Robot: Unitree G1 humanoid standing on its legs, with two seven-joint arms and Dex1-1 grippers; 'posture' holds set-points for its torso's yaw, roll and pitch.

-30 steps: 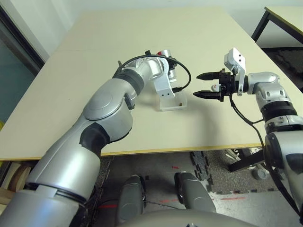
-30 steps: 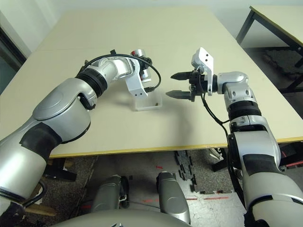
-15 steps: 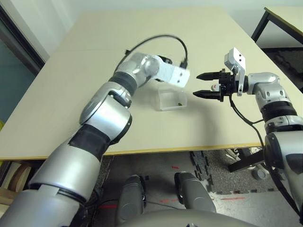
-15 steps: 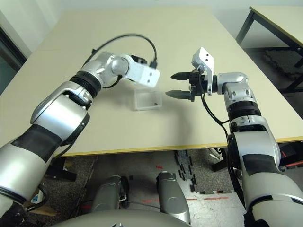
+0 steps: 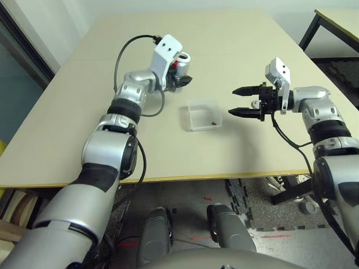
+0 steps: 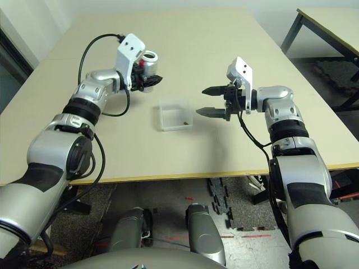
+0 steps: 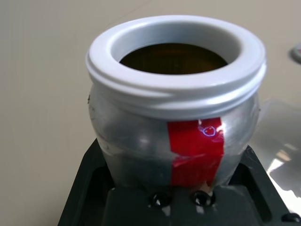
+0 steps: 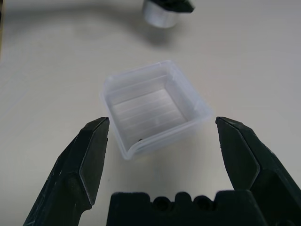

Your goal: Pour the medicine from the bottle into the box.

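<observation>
Medicine (image 5: 213, 123) in clear square plastic box (image 5: 203, 119) on pale bench (image 5: 168, 151), left gripper (image 5: 182, 82) pinching silver bottle (image 5: 183, 65), right gripper (image 5: 244, 101) spread.

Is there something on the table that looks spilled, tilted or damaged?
Nothing looks spilled or damaged. The bottle stands upright and uncapped in the left gripper, its red label slightly wrinkled. The brownish medicine lies inside the clear box, near one corner, which is expected for pouring.
</observation>
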